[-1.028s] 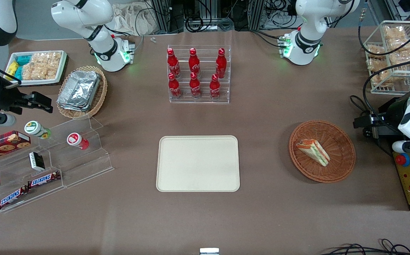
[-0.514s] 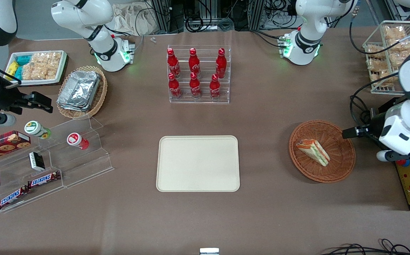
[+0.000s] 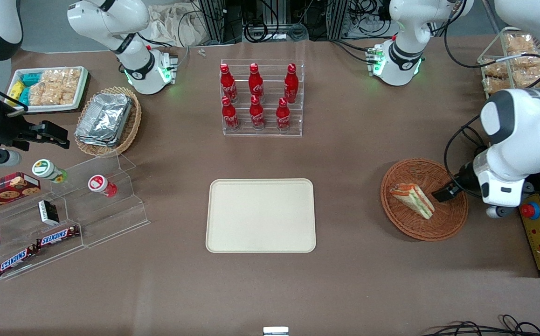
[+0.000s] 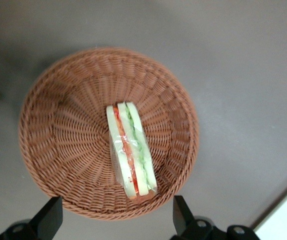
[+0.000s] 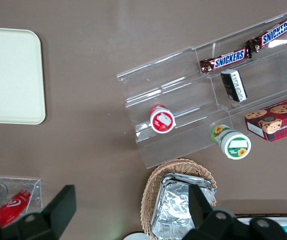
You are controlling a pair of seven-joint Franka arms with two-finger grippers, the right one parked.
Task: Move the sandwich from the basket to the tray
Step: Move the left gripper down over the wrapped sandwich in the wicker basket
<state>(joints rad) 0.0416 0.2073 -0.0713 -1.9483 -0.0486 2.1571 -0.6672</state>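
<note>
Advanced since the earlier frames: left arm's gripper (image 3: 443,193), from outside the basket (image 3: 456,212) at the working arm's end of the table to a position above the basket's interior, just beside the sandwich (image 3: 412,200). Unchanged: sandwich, basket and tray (image 3: 260,186).

Current state
- Gripper: above the basket, not touching the sandwich. In the left wrist view, both fingers (image 4: 47,220) spread wide apart, nothing between them; sandwich (image 4: 131,150) not yet between them.
- Sandwich: lying in the middle of the basket (image 4: 48,125), filling edge upward, long axis running roughly toward the gap between the fingers.
- Tray: flat on the table, well apart from the basket toward the parked arm's end, nothing on it.

Step in hand
- Judged as approach for the pick. No grasp made, no transfer begun.

Next move, as judged
- Centre over the sandwich so that the fingers straddle the two bread faces.
- Rotate the wrist if required to align the finger gap across the narrow thickness, not along the length.
- Descend inside the basket rim without touching the wicker.
- Close gently: soft bread and slippery clear wrap likely to deform or slide under excess force.
- Lift clear of the rim before moving sideways to the tray.
</note>
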